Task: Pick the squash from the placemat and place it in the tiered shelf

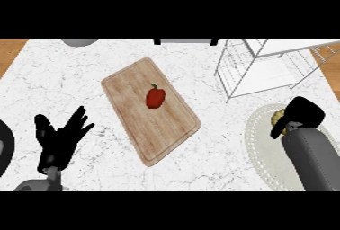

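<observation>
A yellowish squash [279,117] lies on the pale round placemat [260,141] at the right, mostly hidden under my right hand [302,114]. That hand sits over the squash with its fingers curled down round it. The white wire tiered shelf [269,67] stands at the back right, just beyond the placemat. At the lower left my left hand [62,137] rests open with fingers up, far from the squash.
A wooden cutting board [143,92] lies diagonally in the middle with a red bell pepper [155,97] on it. A grey round object [80,42] shows at the back edge, and a dark object [186,41] sits at the back centre.
</observation>
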You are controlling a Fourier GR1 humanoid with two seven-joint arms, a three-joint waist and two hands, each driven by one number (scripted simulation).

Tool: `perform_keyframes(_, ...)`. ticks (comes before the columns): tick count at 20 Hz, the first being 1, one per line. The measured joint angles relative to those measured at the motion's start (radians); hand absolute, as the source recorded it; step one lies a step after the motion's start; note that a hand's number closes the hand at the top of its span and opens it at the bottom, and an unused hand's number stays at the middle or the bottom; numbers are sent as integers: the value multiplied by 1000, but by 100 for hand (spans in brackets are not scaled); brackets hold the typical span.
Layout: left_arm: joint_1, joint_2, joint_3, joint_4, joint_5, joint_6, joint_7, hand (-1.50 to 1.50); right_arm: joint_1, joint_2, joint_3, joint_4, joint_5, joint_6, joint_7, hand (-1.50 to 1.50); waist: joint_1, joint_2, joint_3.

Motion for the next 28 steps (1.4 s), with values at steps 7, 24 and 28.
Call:
perform_keyframes(7, -2, -1, 20, 1, -8, -12, 14, 0, -8, 24, 0, 29, 3, -39, -79, 150, -5, -7, -8)
perform_keyframes(24, 36, 2, 51, 1, 1, -24, -3, 0, 45, 150, 172, -465, -348, 215, -775, 150, -48, -12, 11)
perform_keyframes(28, 51, 0, 56, -8, -9, -11, -11, 0, 64, 100, 85, -728, -457, 295, -742, 150, -61, -12, 12)
